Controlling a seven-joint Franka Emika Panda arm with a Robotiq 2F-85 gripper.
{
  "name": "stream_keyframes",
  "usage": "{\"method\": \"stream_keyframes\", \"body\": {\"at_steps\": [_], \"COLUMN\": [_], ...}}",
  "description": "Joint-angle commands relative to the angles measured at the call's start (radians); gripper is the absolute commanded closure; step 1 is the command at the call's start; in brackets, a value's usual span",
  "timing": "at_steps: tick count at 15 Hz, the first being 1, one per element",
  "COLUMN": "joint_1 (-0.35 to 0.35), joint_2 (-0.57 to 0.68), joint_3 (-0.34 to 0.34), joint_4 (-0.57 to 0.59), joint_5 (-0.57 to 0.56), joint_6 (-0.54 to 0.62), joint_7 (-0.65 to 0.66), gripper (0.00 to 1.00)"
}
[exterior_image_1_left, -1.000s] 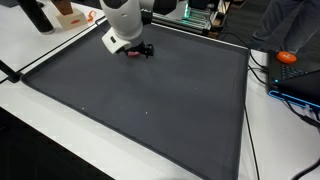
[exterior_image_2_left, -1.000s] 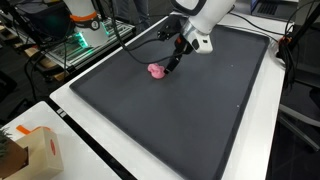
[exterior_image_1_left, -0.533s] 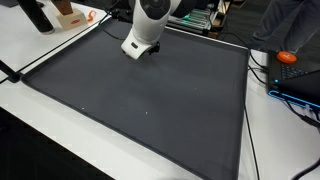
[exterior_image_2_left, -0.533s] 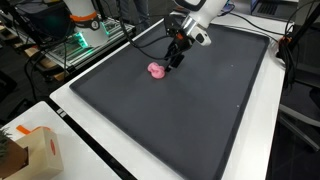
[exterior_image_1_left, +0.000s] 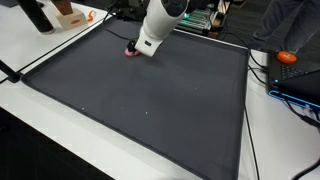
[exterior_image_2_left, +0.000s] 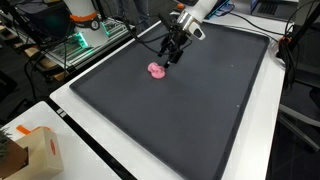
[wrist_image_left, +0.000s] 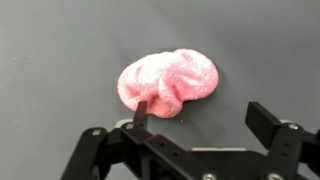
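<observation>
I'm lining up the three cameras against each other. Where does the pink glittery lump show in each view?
Exterior view: pink lump near the mat's far edge, partly hidden by the arm.
Exterior view: pink lump in plain sight, upper left of the mat, just below the jaws.
Wrist view: pink lump mid-frame, just beyond the open jaws.
Shared landmark: the dark mat it lies on.

The arm reaches in from the far side and slants downward in both exterior views, with the white wrist tilted. The gripper hangs low and points down. Its jaws are spread wide and hold nothing — the dark fingers stand well apart in the wrist view.
</observation>
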Motion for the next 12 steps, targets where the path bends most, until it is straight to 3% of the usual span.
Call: {"method": "stream_keyframes", "body": {"at_steps": [1, 12], "joint_1": [-0.009, -0.013], "joint_2": [-0.055, -0.124], "joint_3": [0.023, 0.060], "joint_4": [-0.076, -0.168], "joint_5": [-0.031, -0.062], "joint_6": [0.014, 0.045], "joint_7": [-0.053, -0.113], "gripper": [0.00, 0.00]}}
